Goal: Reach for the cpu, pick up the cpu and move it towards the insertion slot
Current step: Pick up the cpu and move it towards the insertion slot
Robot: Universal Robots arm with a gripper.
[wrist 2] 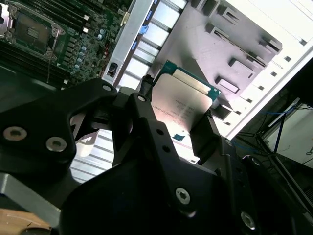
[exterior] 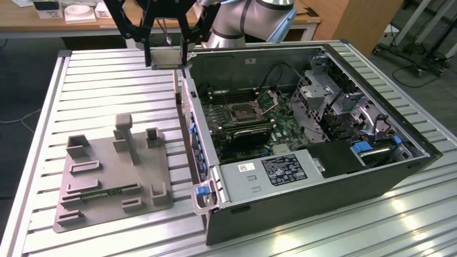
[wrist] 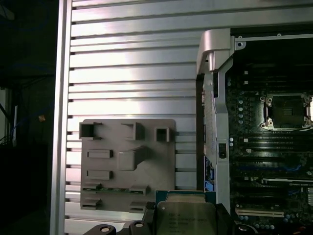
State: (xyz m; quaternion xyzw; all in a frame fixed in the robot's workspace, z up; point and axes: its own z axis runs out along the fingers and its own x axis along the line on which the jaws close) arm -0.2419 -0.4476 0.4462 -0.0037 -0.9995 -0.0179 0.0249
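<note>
In the exterior view, the black gripper (exterior: 166, 53) hangs in the air with its jaws closed on the small flat square cpu with a silvery-grey metal top (exterior: 166, 57). The cpu is lifted up, off the ribbed silver table (exterior: 107, 85). It sits just outside the wall of the open black computer case (exterior: 314, 155), on the exterior view's left of that wall. The insertion slot, a square socket with a dark middle and a shiny metal frame (exterior: 244, 111), lies inside the case on the green circuit board (exterior: 236, 134). So the slot is over the case wall from the cpu and lower down. The flat grey plastic holder tray (exterior: 114, 171) lies on the table outside the case, well apart from the cpu. In the second wrist view, the cpu (wrist 2: 183, 100) is pinched between the black fingers (wrist 2: 203, 137) by its edges, with its shiny top showing. The slot (wrist 2: 30, 33) is far from it, across the case wall. In the first wrist view, the cpu (wrist: 186, 218) is near the case wall, and the slot (wrist: 286, 111) is inside the case beyond it.
</note>
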